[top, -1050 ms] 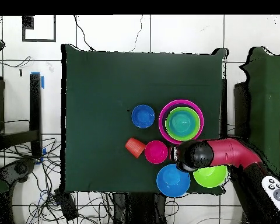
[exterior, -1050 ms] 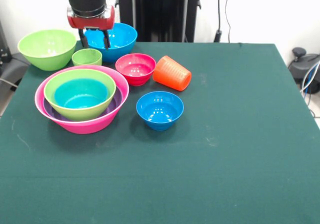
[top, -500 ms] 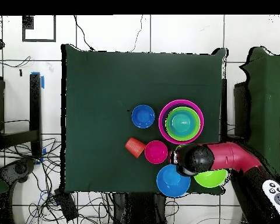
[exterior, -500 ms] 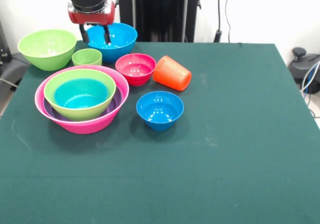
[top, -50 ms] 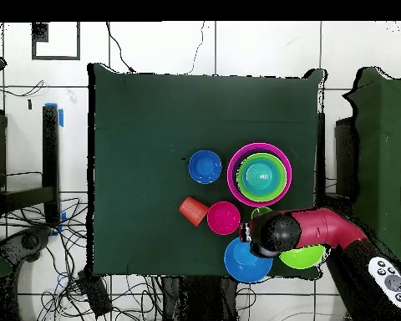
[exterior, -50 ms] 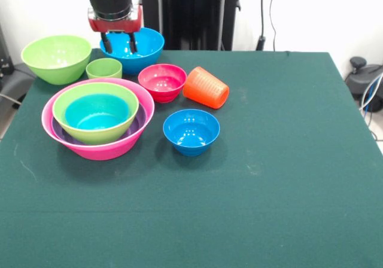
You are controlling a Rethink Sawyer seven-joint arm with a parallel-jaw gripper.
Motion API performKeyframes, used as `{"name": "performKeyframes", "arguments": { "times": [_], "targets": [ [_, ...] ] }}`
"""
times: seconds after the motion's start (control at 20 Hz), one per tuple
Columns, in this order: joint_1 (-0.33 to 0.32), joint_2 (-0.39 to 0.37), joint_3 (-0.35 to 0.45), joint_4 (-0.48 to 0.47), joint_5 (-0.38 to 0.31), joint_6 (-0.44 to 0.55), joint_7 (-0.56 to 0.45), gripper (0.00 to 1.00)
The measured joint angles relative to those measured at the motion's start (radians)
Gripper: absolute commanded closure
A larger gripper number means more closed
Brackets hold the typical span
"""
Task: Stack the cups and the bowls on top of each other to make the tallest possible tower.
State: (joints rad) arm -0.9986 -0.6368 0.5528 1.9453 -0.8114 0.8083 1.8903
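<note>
Green tabletop (exterior, -50 ms: 287, 160); jaws open and empty over large blue bowl (exterior, -50 ms: 146, 45).

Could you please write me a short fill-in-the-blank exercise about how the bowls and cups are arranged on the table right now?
1. The orange cup is lying on its ____.
2. The teal bowl sits inside a ____ bowl, nested in the purple and pink bowls.
3. The gripper hangs over the large ____ bowl at the back.
4. The small green cup stands ____, between the lone green bowl and the red bowl.

Missing words: side; green; blue; upright
</note>
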Motion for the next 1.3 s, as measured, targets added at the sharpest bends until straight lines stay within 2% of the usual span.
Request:
{"name": "performKeyframes", "arguments": {
  "times": [0.75,1.3],
  "targets": [
    [-0.035,0.119,-0.037,0.007,-0.080,0.000,0.000,0.00],
    [-0.048,0.158,-0.040,0.005,-0.089,0.000,0.000,0.00]
  ]
}}
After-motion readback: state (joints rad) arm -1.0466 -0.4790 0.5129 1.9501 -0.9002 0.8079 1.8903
